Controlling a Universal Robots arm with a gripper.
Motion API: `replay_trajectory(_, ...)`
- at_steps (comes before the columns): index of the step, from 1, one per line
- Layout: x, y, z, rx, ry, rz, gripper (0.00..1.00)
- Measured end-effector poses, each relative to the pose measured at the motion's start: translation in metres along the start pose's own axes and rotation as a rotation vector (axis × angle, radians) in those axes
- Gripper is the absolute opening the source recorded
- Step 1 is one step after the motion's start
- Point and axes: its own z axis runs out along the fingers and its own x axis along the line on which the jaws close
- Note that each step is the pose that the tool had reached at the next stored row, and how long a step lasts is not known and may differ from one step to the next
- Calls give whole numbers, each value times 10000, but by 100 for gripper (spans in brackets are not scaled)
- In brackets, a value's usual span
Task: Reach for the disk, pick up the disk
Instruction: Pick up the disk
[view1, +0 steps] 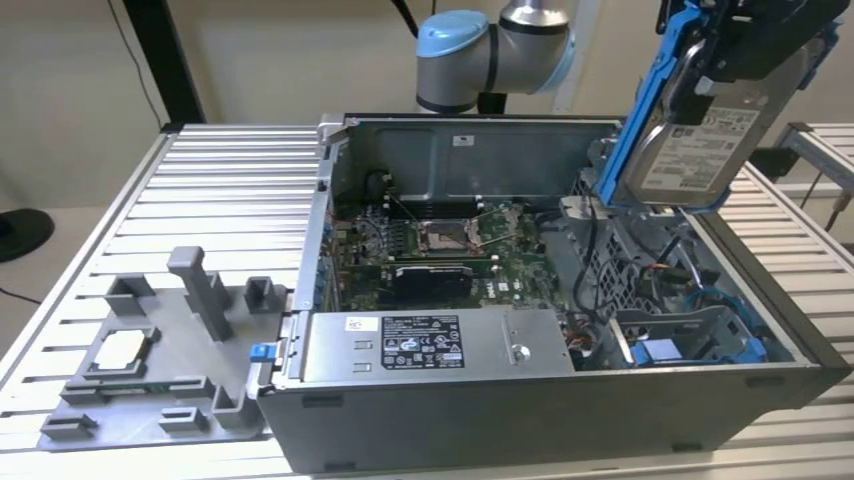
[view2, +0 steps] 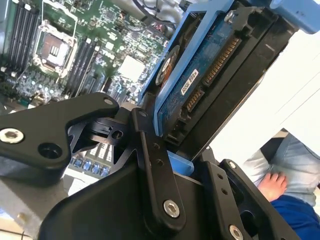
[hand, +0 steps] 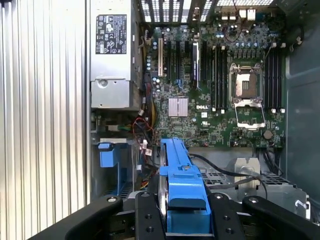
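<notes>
The disk (view1: 697, 140), a silver drive with a white label in a bright blue frame, hangs tilted above the open computer case (view1: 534, 410) at the exterior view's upper right. My gripper (view1: 750, 45) is shut on its upper end, and the disk is clear of the case. In the first wrist view the blue frame (hand: 181, 180) stands edge-on between the black fingers (hand: 149, 216). In the second wrist view the disk's underside with its circuit board (view2: 200, 75) sits clamped between the jaws of my gripper (view2: 185, 167).
Inside the case lie the motherboard (view1: 434, 235), a long grey power supply box (view1: 427, 345) and a blue-trimmed drive bay (view1: 687, 340). A grey fixture (view1: 147, 365) holding a small silver chip (view1: 118, 350) rests on the slatted table. A person's bare foot is nearby.
</notes>
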Motion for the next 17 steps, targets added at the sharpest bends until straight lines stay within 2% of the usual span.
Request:
replay_trajectory(10,131,-29,1,-32,1,-1,0)
replay_trajectory(17,216,-79,0,-60,2,-1,0)
